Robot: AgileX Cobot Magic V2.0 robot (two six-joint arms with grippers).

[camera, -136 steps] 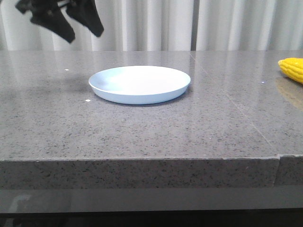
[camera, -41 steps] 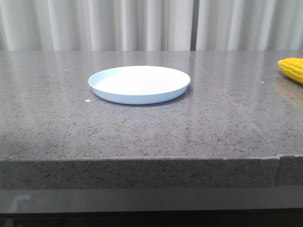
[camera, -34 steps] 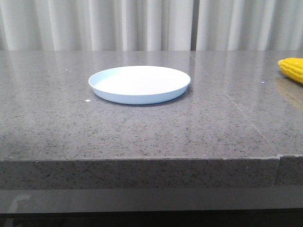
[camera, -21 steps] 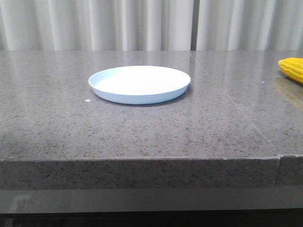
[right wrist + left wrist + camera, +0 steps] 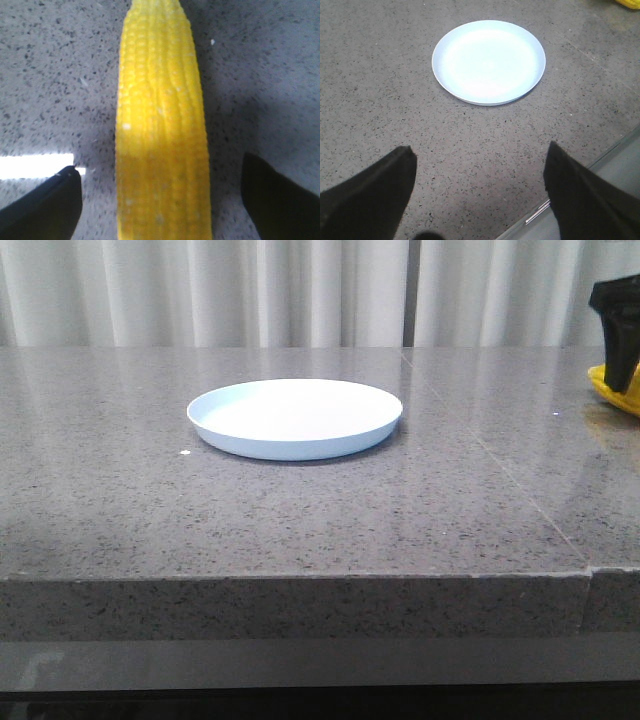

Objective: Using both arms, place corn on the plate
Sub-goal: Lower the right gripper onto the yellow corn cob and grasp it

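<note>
The yellow corn lies on the grey stone table at its far right, partly hidden in the front view. My right gripper is open and low over the corn, one black finger on each side and apart from it. In the front view only a black part of this gripper shows above the corn. The pale blue plate sits empty at the table's middle. My left gripper is open and empty, high above the table, with the plate ahead of it. It is out of the front view.
The table's front edge runs across the front view and shows as a strip in the left wrist view. A seam in the stone runs to the right of the plate. White curtains hang behind.
My left gripper, at the upper left 3.3 s ago, has left the front view. My right gripper has just come into view at the right edge, over the corn. Plate and corn have not moved.
</note>
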